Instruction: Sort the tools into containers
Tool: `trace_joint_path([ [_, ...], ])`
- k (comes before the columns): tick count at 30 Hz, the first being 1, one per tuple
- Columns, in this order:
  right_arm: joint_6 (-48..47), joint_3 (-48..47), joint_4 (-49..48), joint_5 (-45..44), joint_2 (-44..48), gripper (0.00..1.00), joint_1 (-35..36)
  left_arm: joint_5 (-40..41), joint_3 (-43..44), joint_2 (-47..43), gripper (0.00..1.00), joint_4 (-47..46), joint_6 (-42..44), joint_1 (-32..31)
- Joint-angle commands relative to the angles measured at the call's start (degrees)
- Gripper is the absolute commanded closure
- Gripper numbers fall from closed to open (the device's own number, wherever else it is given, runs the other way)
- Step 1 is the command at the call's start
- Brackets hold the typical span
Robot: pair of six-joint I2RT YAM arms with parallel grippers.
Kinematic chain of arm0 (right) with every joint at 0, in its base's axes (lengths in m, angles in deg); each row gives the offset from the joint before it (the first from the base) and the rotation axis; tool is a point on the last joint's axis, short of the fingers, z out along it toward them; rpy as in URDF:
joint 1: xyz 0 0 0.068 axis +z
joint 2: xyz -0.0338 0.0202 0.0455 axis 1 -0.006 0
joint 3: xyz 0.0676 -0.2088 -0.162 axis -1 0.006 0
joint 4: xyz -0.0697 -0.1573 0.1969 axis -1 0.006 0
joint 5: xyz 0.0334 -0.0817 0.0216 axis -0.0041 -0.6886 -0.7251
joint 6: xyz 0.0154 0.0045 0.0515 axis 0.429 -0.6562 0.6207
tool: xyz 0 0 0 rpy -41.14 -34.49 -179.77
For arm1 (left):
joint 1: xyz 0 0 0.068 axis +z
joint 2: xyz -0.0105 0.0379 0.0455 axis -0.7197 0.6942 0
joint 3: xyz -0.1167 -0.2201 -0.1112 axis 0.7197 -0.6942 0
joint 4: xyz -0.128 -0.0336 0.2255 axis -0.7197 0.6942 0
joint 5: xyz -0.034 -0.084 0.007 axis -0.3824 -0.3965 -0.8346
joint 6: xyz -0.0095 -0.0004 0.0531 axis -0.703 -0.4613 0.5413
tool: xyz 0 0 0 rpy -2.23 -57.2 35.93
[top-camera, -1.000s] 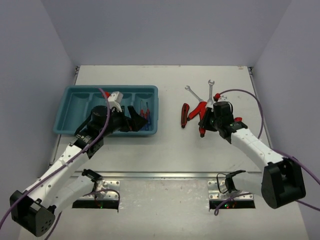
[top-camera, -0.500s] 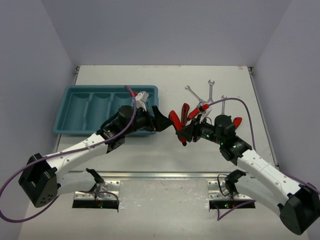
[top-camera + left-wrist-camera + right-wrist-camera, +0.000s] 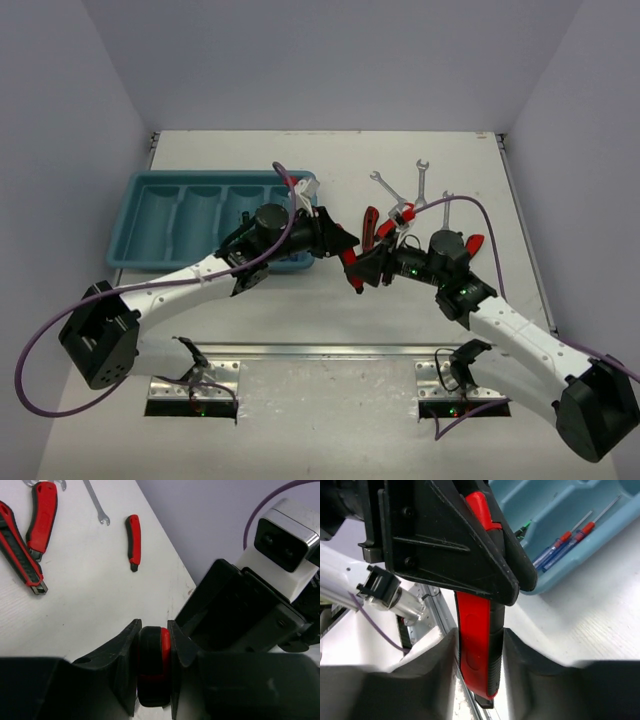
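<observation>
Now both arms meet above the middle of the counter [image 3: 250, 155], just right of the teal tray [image 3: 150, 183], with a red-handled tool [image 3: 350, 258] held in the air between them. The left hand [image 3: 340, 243] is clamped on one end of it: in the left wrist view its two fingers [image 3: 125, 655] press against both sides of the red-and-black handle. The right hand [image 3: 368, 268] is letting go of the other end, its fingers [image 3: 517, 652] opening on either side of the handle, and the left hand's black fingers sit just above them in the right wrist view. Two thin screwdrivers [image 3: 570, 537] lie side by side in one compartment of the tray, with a green-tipped one [image 3: 522, 528] beside them. On the counter to the right and farther back lie three silver wrenches [image 3: 385, 186] and more red-handled tools [image 3: 371, 228], well apart from the tray
</observation>
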Motion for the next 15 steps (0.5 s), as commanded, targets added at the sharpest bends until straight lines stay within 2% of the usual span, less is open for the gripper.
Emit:
trace_joint_path([
  [1,-1.58,-2.85,8.09,-13.24,2.04,0.07,0.43,6.02,7.77,0.76,1.00,6.99,4.81,0.72],
  [2,-1.59,-4.11,12.69,-18.96,2.32,0.01,0.42,10.21,10.61,1.06,1.00,12.19,7.31,1.75],
  [3,-1.59,-5.41,20.44,-28.40,2.37,0.01,0.29,18.14,15.91,2.35,1.00,22.10,11.01,3.19],
  [4,-1.81,-7.06,25.05,-33.82,1.94,0.01,-0.13,24.72,19.36,3.41,1.00,30.76,14.08,6.53],
  [5,-2.12,-8.17,27.76,-36.25,1.31,0.01,-0.58,27.69,22.11,4.46,1.00,35.44,15.78,10.82],
  [9,-2.72,-7.77,30.16,-34.46,0.16,0.01,-2.67,34.09,29.66,7.65,1.00,46.83,21.93,23.51],
  [12,-2.83,-7.57,30.19,-34.26,-1.16,0.01,-2.97,46.02,37.19,11.63,1.00,56.00,25.42,32.67],
  [15,-3.13,-7.33,30.52,-35.18,-1.28,0.01,-3.12,52.66,37.65,13.25,1.00,56.53,27.93,38.09],
])
